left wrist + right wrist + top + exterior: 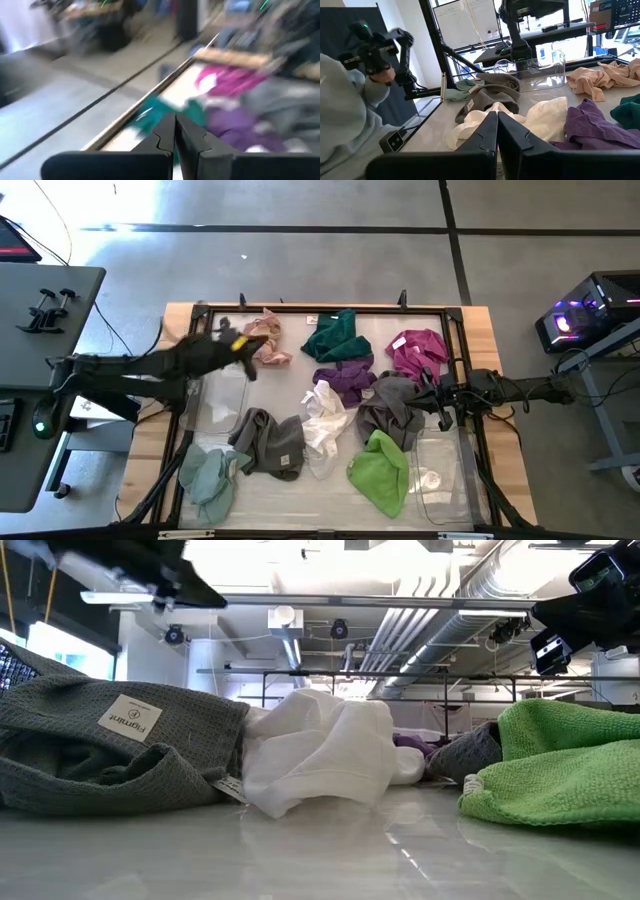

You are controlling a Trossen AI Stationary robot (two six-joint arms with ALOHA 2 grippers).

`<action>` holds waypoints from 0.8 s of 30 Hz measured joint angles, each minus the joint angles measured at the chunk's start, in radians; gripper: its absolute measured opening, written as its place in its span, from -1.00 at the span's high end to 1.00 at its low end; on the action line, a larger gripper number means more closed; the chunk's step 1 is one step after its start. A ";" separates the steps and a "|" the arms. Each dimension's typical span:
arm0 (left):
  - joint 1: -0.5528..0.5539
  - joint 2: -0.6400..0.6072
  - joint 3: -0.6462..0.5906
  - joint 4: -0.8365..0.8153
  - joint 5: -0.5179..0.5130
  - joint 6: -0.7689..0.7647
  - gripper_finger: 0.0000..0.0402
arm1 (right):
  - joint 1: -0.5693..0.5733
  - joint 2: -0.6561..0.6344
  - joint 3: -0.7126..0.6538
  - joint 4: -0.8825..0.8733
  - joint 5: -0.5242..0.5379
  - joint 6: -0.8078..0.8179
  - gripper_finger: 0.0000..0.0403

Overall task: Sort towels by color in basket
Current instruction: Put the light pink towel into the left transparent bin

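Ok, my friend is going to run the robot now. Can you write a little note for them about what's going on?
Left gripper: shut, empty, beside the pale pink towel.
Right gripper: shut, empty, over the dark grey towel.
Towels: all loose on the table. Dark green towel, purple towel and magenta towel toward the far side; white towel in the middle; grey towel, pale teal towel and lime green towel near the front.
Clear bins: one at the left, one at the right, no towels seen in either.
Done: nothing sorted.
Left: every towel.

A wooden table carries two clear plastic bins.
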 joint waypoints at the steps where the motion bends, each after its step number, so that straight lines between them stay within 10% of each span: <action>1: 0.013 0.054 0.066 -0.078 -0.043 0.015 0.99 | 0.000 0.000 0.000 0.000 0.000 0.000 1.00; 7: 0.090 0.358 0.390 -0.488 -0.176 0.050 0.70 | 0.000 0.000 0.000 0.000 0.000 0.000 1.00; 15: 0.251 0.718 0.661 -0.832 0.276 -0.060 0.01 | 0.000 0.000 0.000 0.000 0.000 0.000 1.00; 24: 0.362 1.055 0.808 -1.036 0.288 -0.033 -0.44 | 0.000 0.000 0.000 0.000 0.000 0.000 1.00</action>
